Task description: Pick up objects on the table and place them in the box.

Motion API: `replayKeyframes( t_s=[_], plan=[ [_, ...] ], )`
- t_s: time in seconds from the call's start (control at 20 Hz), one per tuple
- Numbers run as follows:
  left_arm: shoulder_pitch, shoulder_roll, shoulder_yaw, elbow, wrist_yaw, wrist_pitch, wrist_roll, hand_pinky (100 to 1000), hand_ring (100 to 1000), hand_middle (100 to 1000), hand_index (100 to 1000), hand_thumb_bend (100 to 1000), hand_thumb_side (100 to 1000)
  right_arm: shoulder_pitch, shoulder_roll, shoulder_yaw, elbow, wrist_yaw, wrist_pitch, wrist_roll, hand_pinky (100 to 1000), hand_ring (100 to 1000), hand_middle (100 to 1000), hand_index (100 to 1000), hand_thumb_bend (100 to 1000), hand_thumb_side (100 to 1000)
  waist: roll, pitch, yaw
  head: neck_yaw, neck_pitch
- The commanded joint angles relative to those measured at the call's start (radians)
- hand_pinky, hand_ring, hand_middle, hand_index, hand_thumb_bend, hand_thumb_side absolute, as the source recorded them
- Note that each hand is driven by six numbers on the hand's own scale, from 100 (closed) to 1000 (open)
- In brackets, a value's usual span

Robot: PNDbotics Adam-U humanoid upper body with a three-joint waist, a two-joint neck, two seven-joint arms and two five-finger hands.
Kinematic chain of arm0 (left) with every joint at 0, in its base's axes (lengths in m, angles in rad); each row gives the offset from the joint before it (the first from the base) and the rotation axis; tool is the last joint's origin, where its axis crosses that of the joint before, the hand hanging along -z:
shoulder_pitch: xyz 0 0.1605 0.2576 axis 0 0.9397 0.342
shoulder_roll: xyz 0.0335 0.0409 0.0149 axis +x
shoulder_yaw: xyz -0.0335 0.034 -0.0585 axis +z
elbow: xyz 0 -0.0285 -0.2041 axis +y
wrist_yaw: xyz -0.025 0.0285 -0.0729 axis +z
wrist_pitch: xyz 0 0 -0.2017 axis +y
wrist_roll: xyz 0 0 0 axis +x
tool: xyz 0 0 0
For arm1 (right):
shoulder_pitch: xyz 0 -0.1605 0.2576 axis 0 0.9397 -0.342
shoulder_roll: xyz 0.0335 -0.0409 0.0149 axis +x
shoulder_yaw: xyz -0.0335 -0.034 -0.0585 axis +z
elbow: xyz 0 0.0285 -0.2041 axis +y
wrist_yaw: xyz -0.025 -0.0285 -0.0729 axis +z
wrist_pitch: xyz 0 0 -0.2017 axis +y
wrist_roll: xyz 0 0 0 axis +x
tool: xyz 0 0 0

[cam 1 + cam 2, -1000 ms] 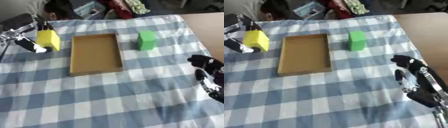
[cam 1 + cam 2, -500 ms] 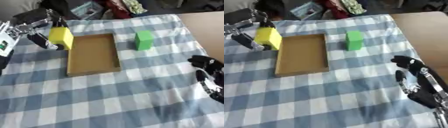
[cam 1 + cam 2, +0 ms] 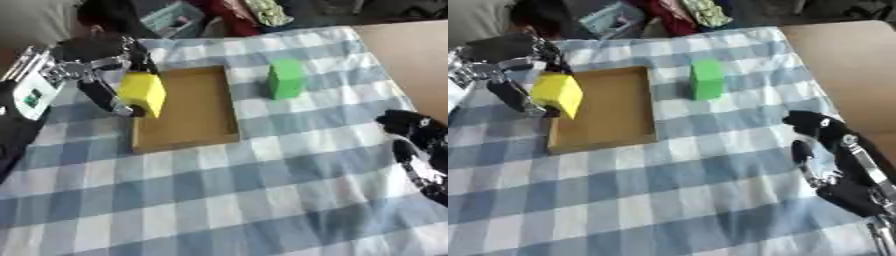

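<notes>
Left robot hand [image 3: 101,75]: gripping the yellow block [image 3: 143,93] over the box's [image 3: 194,118] left edge.
Right robot hand [image 3: 833,160]: idle, fingers relaxed.
Green block [image 3: 285,79]: on desk [image 3: 262,200].

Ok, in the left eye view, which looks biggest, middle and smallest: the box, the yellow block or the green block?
1. cardboard box, clearly biggest.
2. yellow block held in the left hand.
3. green block.
The blocks look close; the yellow one is lifted nearer the camera, so their order is unsure.
</notes>
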Motion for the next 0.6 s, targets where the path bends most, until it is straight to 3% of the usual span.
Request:
replayKeyframes(
  t_s=[0.05, 0.25, 0.6],
  plan=[
    [-0.009, 0.005, -0.004, -0.009, -0.009, -0.007, -0.006, 583, 443, 404, 674, 474, 283, -0.012, -0.015, 0.000, -0.009, -0.009, -0.002, 0.004, 888, 883, 784, 890, 100, 575, 0.000, -0.012, -0.003, 0.003, -0.008],
    [-0.004, -0.008, -0.015, -0.003, -0.015, -0.017, -0.012, 593, 462, 428, 684, 479, 346, -0.015, -0.013, 0.001, -0.010, -0.010, -0.002, 0.005, 888, 883, 784, 890, 100, 575, 0.000, -0.008, -0.006, 0.004, -0.011],
    [0.008, -0.012, -0.016, -0.006, -0.031, -0.028, -0.021, 679, 605, 599, 781, 545, 411, -0.015, -0.013, -0.002, -0.010, -0.009, -0.003, 0.005, 888, 882, 783, 890, 100, 575, -0.002, -0.007, 0.000, 0.000, -0.011]
  ],
)
